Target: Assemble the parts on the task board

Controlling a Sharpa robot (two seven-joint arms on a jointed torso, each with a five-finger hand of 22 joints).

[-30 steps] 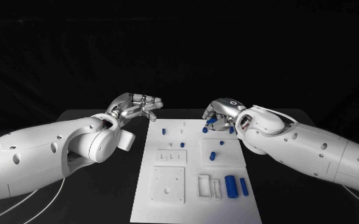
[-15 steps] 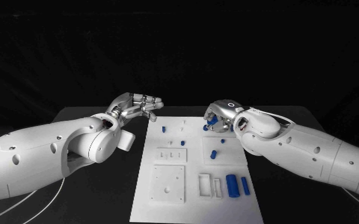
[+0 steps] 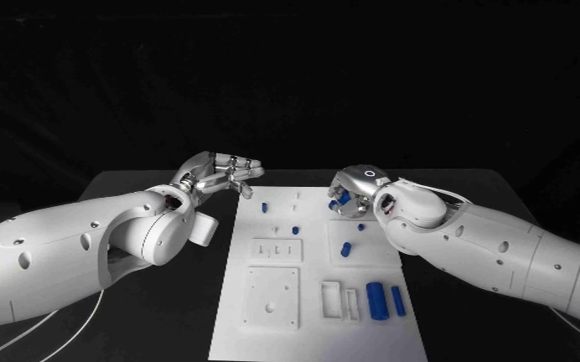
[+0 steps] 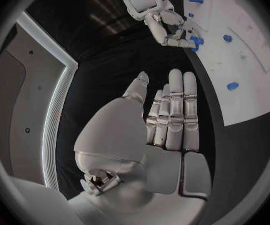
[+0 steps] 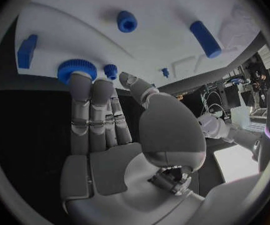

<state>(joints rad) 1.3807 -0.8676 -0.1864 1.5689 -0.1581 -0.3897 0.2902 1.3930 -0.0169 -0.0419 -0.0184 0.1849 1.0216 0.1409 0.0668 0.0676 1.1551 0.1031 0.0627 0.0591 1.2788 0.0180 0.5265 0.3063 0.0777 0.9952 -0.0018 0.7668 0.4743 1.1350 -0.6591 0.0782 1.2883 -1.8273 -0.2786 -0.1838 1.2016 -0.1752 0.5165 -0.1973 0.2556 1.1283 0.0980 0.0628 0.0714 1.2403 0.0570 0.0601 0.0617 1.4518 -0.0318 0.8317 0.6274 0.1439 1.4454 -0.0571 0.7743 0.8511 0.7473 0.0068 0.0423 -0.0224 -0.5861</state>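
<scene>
The white task board (image 3: pixel 314 328) lies in the middle of the black table. My right hand (image 3: pixel 352 188) hovers low over its far right corner. Its straight fingertips (image 5: pixel 79 80) touch a blue toothed wheel (image 5: pixel 76 69) at the board's edge. A small blue knob (image 5: pixel 111 71) sits between those fingers and the thumb, and no grip is visible. My left hand (image 3: pixel 225 169) hangs off the board's far left corner, flat and holding nothing (image 4: pixel 172 110). From the left wrist I see the right hand (image 4: pixel 169 27) with blue pieces (image 4: pixel 195 40) at its fingers.
Blue parts are spread over the board: a peg (image 3: pixel 265 208), a short piece (image 3: pixel 346 250), two cylinders (image 3: pixel 374 299) near the front right. A blue block (image 5: pixel 26 51), a ring (image 5: pixel 126 21) and a cylinder (image 5: pixel 205 38) lie near my right hand.
My right arm has swung a little inward and its hand has settled lower over the board's far right corner. The left hand has stayed where it was.
</scene>
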